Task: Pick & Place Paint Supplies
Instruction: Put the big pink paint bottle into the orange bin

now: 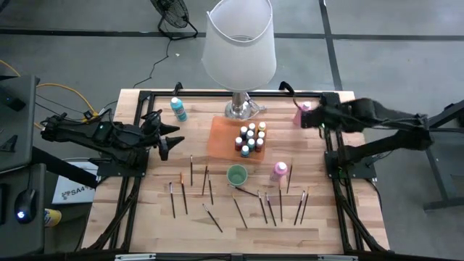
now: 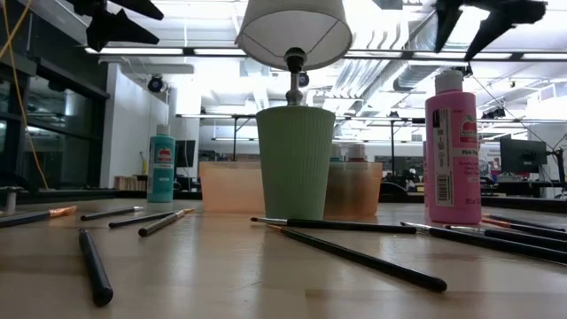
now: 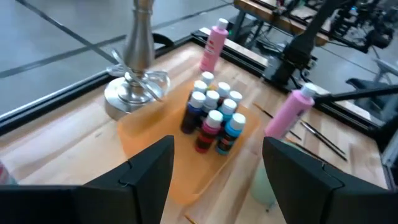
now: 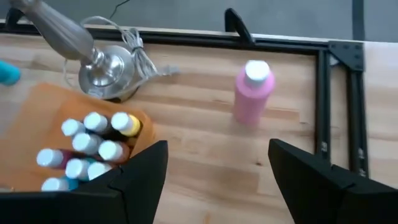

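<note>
High view: small paint bottles [image 1: 251, 139] are being kept in an orange tray [image 1: 221, 136] beside the lamp [image 1: 240, 54], brushes [image 1: 239, 212] lying in front. Nothing is being held — left gripper [image 1: 172, 135] and right gripper [image 1: 299, 114] are being kept open, jaws wide.

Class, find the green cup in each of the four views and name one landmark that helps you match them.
High view: green cup front of centre, among brushes.
Low view: centre, before the tray.
Left wrist view: pale green edge below a tilted pink bottle.
Right wrist view: not visible.
Shared landmark: lamp base, behind the orange tray.
</note>
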Robot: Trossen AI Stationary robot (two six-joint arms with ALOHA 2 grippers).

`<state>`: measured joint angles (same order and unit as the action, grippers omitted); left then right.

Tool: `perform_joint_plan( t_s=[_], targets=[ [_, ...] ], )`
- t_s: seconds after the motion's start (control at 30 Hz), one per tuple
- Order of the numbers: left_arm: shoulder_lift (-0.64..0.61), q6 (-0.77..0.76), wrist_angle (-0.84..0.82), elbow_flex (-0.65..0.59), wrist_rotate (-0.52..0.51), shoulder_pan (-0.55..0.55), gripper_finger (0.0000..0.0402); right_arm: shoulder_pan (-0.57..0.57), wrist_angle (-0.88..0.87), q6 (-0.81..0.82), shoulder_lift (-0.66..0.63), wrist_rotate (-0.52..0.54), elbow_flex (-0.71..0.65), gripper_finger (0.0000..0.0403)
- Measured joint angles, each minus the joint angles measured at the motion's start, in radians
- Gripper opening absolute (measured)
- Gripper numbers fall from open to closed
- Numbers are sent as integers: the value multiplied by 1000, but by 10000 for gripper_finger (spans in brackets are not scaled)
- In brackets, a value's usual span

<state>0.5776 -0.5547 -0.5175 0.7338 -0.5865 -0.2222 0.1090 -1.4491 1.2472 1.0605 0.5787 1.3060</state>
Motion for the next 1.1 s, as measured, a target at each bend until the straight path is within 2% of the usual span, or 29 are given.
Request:
perform_joint_plan(
  t_s=[0.17,0.3,0.53,0.7,1.1],
  targets=[
    [1,32,1,0,-75,0,237,229,66,-190,35,-108,0,272],
    [1,56,1,0,-90,0,237,399,91,-304,89,-205,0,272],
    [1,79,0,0,-91,0,237,610,182,-485,201,-357,0,272],
    [1,83,-8,0,-89,0,237,702,182,-532,292,-432,0,272],
    [1,83,-8,0,-85,0,237,790,190,-590,418,-502,0,272]
  ],
)
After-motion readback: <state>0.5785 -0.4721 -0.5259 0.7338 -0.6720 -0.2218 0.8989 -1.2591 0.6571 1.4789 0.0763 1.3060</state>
